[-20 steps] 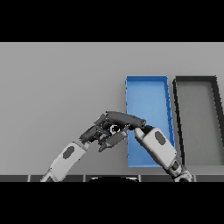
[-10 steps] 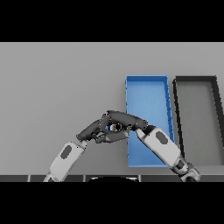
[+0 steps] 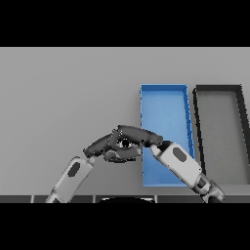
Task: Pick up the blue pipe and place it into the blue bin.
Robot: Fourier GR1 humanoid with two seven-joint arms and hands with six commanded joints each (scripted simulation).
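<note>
Hands – left hand (image 3: 105, 145) and right hand (image 3: 136, 136) meet beside blue bin (image 3: 163, 102) | finger state unclear – pipe unseen

left hand (image 3: 105, 146) flatter, right hand (image 3: 136, 136) nudged leftward

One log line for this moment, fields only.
left hand meets right hand left of blue bin | blue pipe unseen | black bin beside

Blue pipe not visible as such; the left hand (image 3: 105, 146) & right hand (image 3: 139, 138) overlap just left of the blue bin (image 3: 164, 90), dark on dark, so can't tell which holds what or how fingers are set. Right forearm covers bin's lower right wall. Dark bin (image 3: 217, 89) cut by right edge.
</note>
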